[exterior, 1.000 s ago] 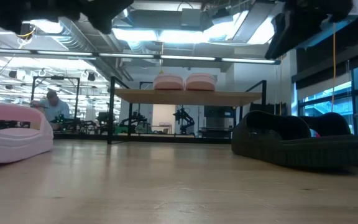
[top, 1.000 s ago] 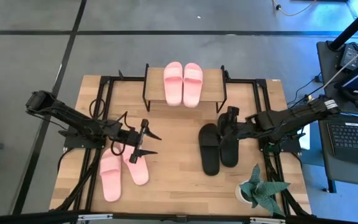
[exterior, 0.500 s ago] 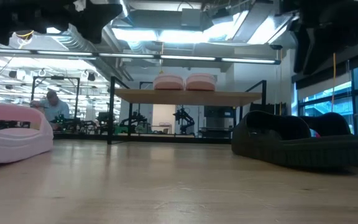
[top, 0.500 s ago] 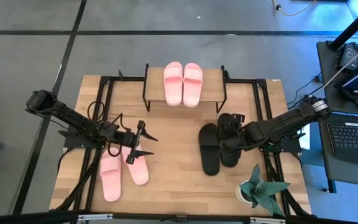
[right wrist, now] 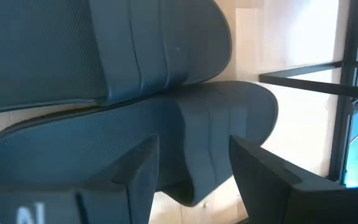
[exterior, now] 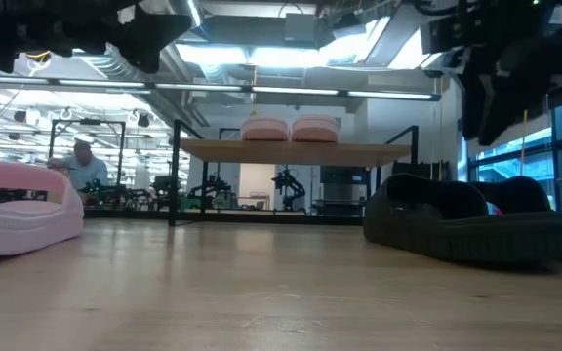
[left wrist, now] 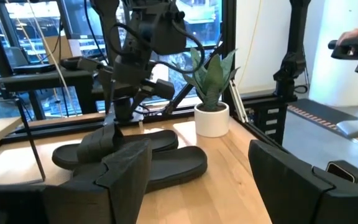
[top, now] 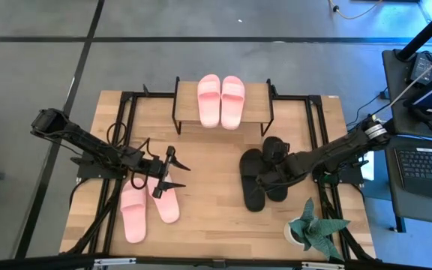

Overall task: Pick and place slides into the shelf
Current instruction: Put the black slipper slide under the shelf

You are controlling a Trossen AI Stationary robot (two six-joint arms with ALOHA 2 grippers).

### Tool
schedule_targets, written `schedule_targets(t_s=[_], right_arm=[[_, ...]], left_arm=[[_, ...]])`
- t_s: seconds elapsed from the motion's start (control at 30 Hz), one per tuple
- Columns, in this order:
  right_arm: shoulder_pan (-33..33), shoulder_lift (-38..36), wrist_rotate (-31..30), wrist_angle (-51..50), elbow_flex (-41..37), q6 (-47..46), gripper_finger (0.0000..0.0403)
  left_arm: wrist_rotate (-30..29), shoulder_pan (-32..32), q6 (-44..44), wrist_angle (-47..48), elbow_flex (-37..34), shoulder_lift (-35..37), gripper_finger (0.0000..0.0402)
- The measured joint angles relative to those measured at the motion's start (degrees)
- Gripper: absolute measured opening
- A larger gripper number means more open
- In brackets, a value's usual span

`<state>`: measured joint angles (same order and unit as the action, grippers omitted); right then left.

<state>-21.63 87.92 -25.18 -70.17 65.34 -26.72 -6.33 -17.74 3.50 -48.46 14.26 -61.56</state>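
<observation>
Right gripper (top: pixel 265 177): fingers (right wrist: pixel 263 177) spread, nothing between them, poised directly over the pair of black slides (top: pixel 262 177); whether they touch the strap cannot be told. In the right wrist view both black slides (right wrist: pixel 135 93) fill the picture, lying side by side and touching along their length. The pair sits on the worktop (top: pixel 216 217) toward its right edge, in front of the shelf.

Left gripper (top: pixel 172 171): fingers (left wrist: pixel 126 180) spread, empty, hanging above the toe end of one slide in the pink pair (top: pixel 147 205). That pair lies toward the front-left corner of the worktop, the two slides angled apart at the heels.

Shelf (top: pixel 257 101): at the middle of the worktop's far edge, wooden top board on black frame. A second pink pair (top: pixel 221 100) rests on the top board, side by side, touching.

Potted plant (top: pixel 311 225) in a white pot near the front-right corner, close beside the black slides.

Low view: a person (exterior: pixel 84 166) sits far off in the room behind.
</observation>
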Motion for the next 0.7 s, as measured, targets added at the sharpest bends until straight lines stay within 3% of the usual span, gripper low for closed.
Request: schedule_targets(t_s=[0.7], right_arm=[[2.1,6.4,2.4,-2.8,0.0,0.3,0.0196]], left_arm=[[0.0,-1.1,0.0,0.0,0.0,0.0,0.0261]])
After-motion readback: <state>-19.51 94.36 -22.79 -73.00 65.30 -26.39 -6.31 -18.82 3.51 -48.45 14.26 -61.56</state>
